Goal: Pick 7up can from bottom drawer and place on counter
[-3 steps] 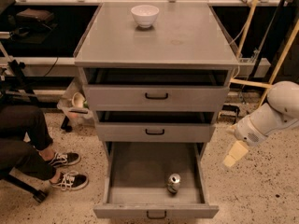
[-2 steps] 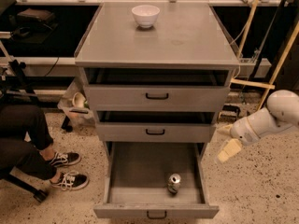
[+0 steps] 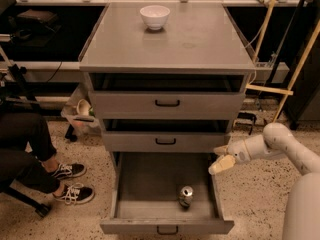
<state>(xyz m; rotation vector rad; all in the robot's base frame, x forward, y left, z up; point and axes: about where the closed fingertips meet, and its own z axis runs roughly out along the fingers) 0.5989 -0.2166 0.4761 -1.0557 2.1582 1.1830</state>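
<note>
Gripper (image 3: 220,158) closer, bottom drawer (image 3: 150,186) rt side

the gripper (image 3: 215,160), fingers apart, hangs over the right wall of the bottom drawer (image 3: 150,184); its arm (image 3: 295,156) is cut off by the right and bottom edges. the can (image 3: 186,196) is too small for its label to be read. shadow hides the insides of the two upper drawers (image 3: 200,105). the left edge cuts off a seated person (image 3: 25,154), leaving only legs and shoes.
</note>
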